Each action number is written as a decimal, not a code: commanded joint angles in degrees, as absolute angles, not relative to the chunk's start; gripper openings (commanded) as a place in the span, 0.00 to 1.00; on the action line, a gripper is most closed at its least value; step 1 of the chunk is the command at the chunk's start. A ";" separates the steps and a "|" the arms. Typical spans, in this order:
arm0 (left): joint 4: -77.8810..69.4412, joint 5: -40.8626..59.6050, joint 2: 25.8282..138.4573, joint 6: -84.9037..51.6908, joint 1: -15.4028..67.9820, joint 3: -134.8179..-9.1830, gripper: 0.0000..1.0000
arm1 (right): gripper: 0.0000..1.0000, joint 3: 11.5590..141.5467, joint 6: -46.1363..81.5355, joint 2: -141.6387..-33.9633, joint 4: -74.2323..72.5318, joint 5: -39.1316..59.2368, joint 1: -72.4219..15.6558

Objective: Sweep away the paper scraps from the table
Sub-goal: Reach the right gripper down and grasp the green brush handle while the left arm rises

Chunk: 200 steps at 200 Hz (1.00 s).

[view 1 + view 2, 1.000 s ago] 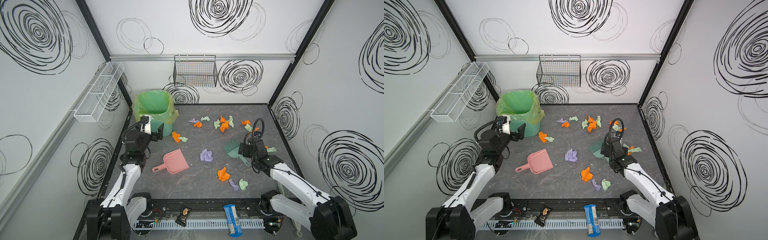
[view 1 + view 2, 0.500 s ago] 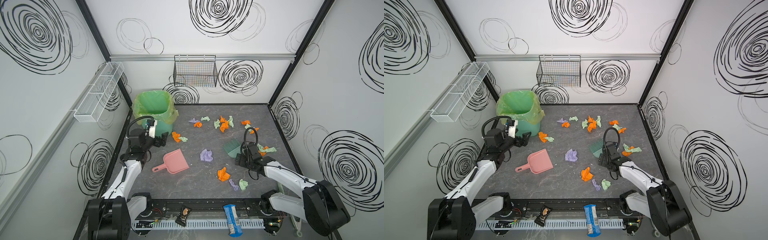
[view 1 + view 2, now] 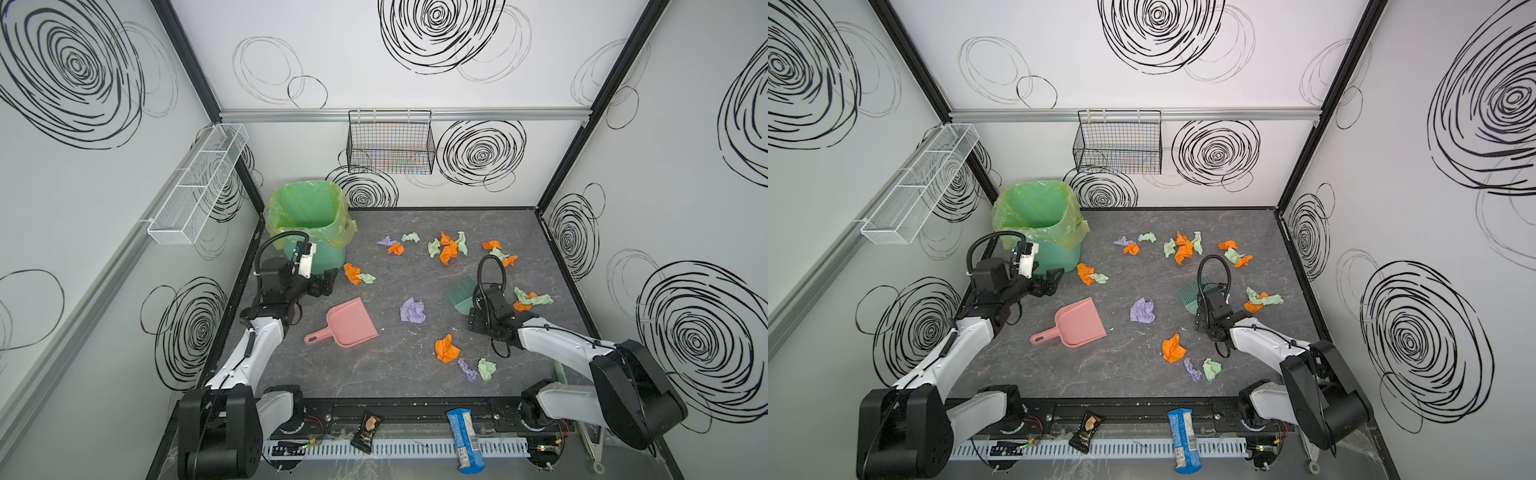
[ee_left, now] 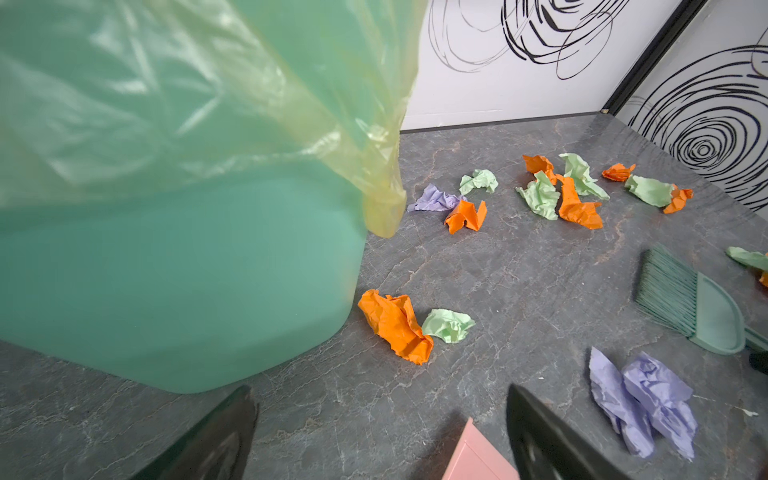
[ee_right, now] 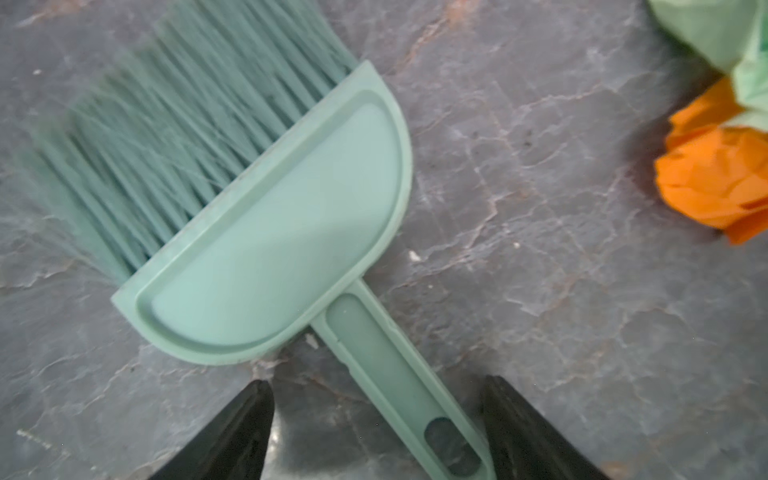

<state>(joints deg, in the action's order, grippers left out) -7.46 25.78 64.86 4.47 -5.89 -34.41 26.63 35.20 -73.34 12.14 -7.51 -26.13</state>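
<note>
Several paper scraps in orange, pale green and lavender lie over the table [image 3: 395, 374]: a cluster at the back [image 3: 448, 249], a lavender wad [image 3: 412, 311] mid-table, an orange wad [image 3: 447, 348] nearer the front. A green hand brush [image 3: 459, 295] [image 5: 282, 232] lies flat. My right gripper [image 3: 476, 322] [image 5: 376, 382] is low over its handle [image 5: 386, 374], which runs between the jaws; they stand apart, open. My left gripper [image 3: 326, 284] [image 4: 379, 390] hangs open and empty beside the bin, just behind the pink dustpan [image 3: 351, 324] [image 4: 478, 457].
A green bin [image 3: 309, 226] with a yellow-green liner stands at the back left. A black wire basket [image 3: 390, 145] and a white mesh shelf [image 3: 195, 187] hang on the walls. A dark snack packet [image 3: 365, 430] and a blue wrapper [image 3: 465, 440] lie on the front ledge.
My right gripper has come down over the brush handle and its jaws have narrowed a little. My left gripper has swung lower, from beside the bin toward the dustpan.
</note>
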 commanded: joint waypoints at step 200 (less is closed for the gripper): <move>18.60 40.24 61.48 12.24 11.45 -51.32 0.97 | 0.14 26.45 42.87 -66.15 20.98 -10.26 -41.34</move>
